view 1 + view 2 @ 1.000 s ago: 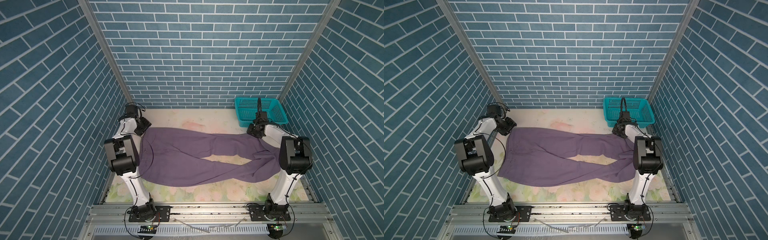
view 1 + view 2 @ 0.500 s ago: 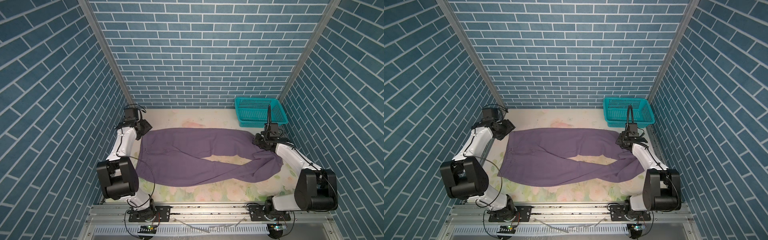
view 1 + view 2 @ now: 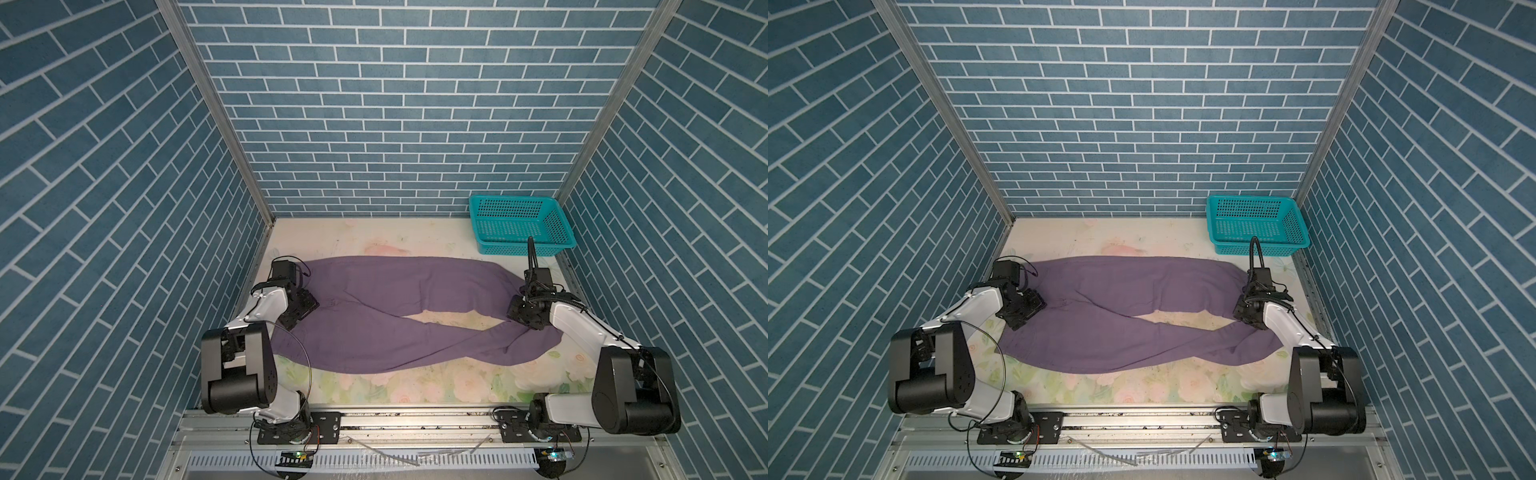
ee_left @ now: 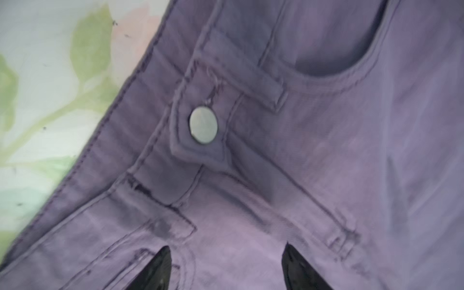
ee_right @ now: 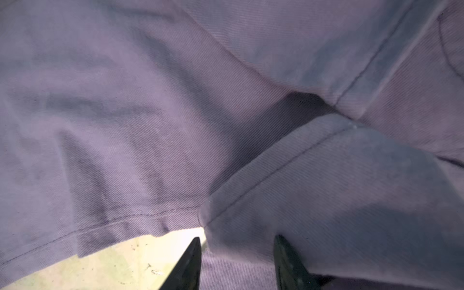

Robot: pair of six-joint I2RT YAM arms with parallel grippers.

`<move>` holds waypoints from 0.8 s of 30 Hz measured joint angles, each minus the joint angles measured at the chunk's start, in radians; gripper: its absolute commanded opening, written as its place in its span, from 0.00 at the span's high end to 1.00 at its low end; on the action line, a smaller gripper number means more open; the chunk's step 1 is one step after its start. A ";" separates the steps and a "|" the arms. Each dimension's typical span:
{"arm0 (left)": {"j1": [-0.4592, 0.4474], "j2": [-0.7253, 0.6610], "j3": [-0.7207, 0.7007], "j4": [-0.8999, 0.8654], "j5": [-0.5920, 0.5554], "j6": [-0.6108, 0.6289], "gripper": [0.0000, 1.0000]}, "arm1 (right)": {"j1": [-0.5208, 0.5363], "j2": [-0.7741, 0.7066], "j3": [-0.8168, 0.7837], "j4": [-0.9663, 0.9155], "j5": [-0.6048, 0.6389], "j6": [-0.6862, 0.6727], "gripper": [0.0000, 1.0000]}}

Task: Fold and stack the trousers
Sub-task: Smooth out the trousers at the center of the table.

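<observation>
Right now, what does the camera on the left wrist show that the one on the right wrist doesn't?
Only the left wrist view: the round metal button on the waistband, a belt loop and a curved pocket opening.
Only the right wrist view: a stitched leg hem, with another fold of cloth overlapping it.
Both: the mauve cloth trousers, a patch of the flowered table cover, and two black fingertips standing apart, those of the left gripper and the right gripper.
</observation>
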 measured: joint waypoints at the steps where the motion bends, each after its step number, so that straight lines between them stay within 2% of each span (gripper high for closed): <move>1: 0.000 0.012 0.000 0.009 0.000 -0.002 0.33 | -0.001 0.009 0.002 -0.001 0.000 0.000 0.52; 5: 0.008 0.061 -0.006 0.045 0.008 -0.008 0.77 | -0.004 0.058 0.030 -0.007 0.000 0.000 0.51; 8: 0.039 0.084 -0.027 0.076 0.027 -0.020 0.99 | -0.008 0.093 0.072 -0.009 0.005 0.000 0.51; 14: 0.144 0.059 -0.065 0.113 0.071 -0.033 1.00 | -0.041 0.110 0.115 -0.010 0.035 0.000 0.49; 19: 0.251 -0.001 -0.093 0.066 -0.011 -0.044 1.00 | -0.093 0.108 0.115 -0.028 0.082 0.000 0.38; 22: 0.290 -0.047 -0.093 0.036 -0.063 -0.056 1.00 | -0.124 0.093 0.115 -0.039 0.103 -0.003 0.38; 23: 0.297 -0.061 -0.093 0.027 -0.078 -0.060 1.00 | -0.131 0.087 0.115 -0.040 0.108 -0.004 0.40; 24: 0.303 -0.077 -0.093 0.020 -0.093 -0.063 1.00 | -0.138 0.080 0.115 -0.040 0.114 -0.010 0.49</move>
